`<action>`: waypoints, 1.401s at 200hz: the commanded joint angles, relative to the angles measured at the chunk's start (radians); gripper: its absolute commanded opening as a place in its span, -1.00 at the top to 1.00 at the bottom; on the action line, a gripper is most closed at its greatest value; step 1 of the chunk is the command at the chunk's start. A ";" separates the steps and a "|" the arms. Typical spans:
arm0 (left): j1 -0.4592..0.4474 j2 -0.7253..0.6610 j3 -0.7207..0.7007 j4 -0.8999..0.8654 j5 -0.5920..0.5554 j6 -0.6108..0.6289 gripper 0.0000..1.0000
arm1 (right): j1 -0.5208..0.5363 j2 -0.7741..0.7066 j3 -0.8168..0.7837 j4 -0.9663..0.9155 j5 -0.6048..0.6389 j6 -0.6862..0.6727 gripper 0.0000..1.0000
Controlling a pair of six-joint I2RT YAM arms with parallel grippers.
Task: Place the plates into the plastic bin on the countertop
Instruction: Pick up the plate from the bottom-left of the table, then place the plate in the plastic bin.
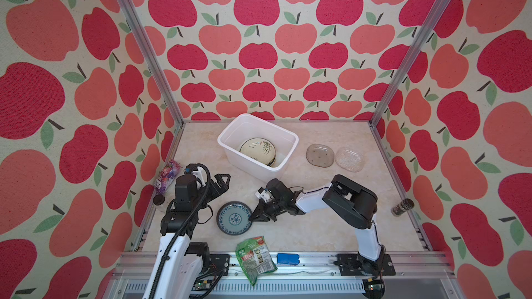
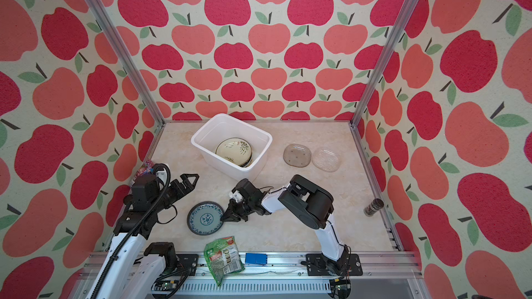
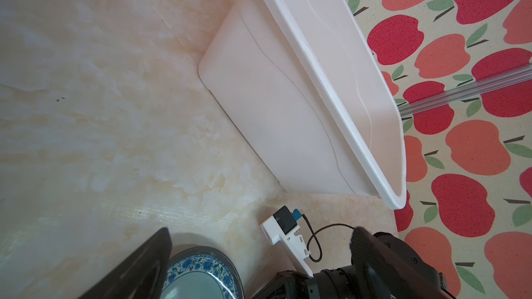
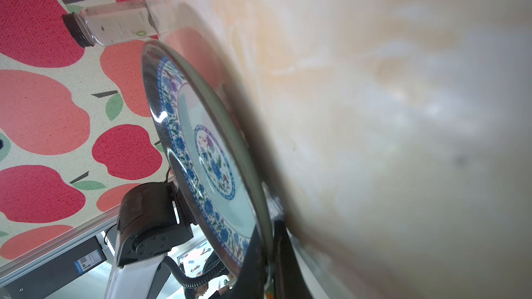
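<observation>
Though its rim blurs, the plate (image 4: 213,162) seems blue-flowered.

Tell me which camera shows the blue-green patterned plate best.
Both top views: the blue-green patterned plate is seen whole from above, the right hand gripping its rim. The right wrist view shows it close but edge-on; the left wrist view catches only part.

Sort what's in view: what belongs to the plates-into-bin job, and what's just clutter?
Job: blue-green plate, with the right pincer shut on its rim; cream plate on the stack in the plastic bin; smoky glass plate; clear glass plate.
Clutter: green packet; purple packet; clear bottle; dark jar; blue block.
</observation>
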 commanded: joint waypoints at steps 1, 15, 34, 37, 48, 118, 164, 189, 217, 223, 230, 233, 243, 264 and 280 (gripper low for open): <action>0.006 0.012 -0.001 0.018 0.006 0.015 -0.98 | -0.021 -0.012 -0.028 -0.107 0.031 -0.042 1.00; 0.006 0.022 -0.006 0.043 0.001 0.015 -0.99 | -0.031 -0.058 -0.042 -0.143 0.037 -0.074 1.00; 0.006 0.051 -0.009 0.091 0.008 0.003 -0.98 | -0.032 -0.158 -0.077 -0.246 0.058 -0.128 1.00; 0.006 0.058 -0.009 0.099 0.010 0.001 -0.98 | -0.031 -0.181 -0.084 -0.268 0.061 -0.137 1.00; 0.006 0.081 0.002 0.124 0.022 -0.001 -0.99 | -0.036 -0.266 -0.105 -0.371 0.083 -0.181 1.00; 0.003 0.214 0.156 0.186 0.039 -0.002 -0.99 | -0.104 -0.786 0.155 -1.102 0.362 -0.452 1.00; -0.001 0.359 0.235 0.277 0.038 -0.016 -0.99 | -0.333 -0.712 0.432 -1.067 0.376 -0.555 1.00; -0.003 0.404 0.260 0.290 0.027 -0.012 -0.99 | -0.442 -0.555 0.562 -0.981 0.360 -0.548 1.00; -0.006 0.427 0.255 0.324 0.014 -0.011 -0.99 | -0.494 -0.386 0.719 -0.948 0.386 -0.521 1.00; -0.008 0.433 0.246 0.345 0.016 -0.017 -0.98 | -0.496 -0.345 0.758 -0.959 0.383 -0.516 1.00; -0.008 0.442 0.239 0.363 0.017 -0.026 -0.98 | -0.496 -0.301 0.797 -0.960 0.381 -0.501 1.00; -0.009 0.445 0.237 0.370 0.017 -0.028 -0.99 | -0.495 -0.278 0.815 -0.955 0.381 -0.493 1.00; -0.013 0.448 0.231 0.391 0.018 -0.033 -0.99 | -0.486 -0.229 0.850 -0.935 0.379 -0.480 1.00; -0.029 0.490 0.228 0.422 0.016 -0.038 -0.98 | -0.467 -0.143 0.929 -0.923 0.408 -0.470 1.00; -0.046 0.503 0.218 0.466 0.006 -0.043 -0.99 | -0.460 -0.072 0.984 -0.913 0.389 -0.444 1.00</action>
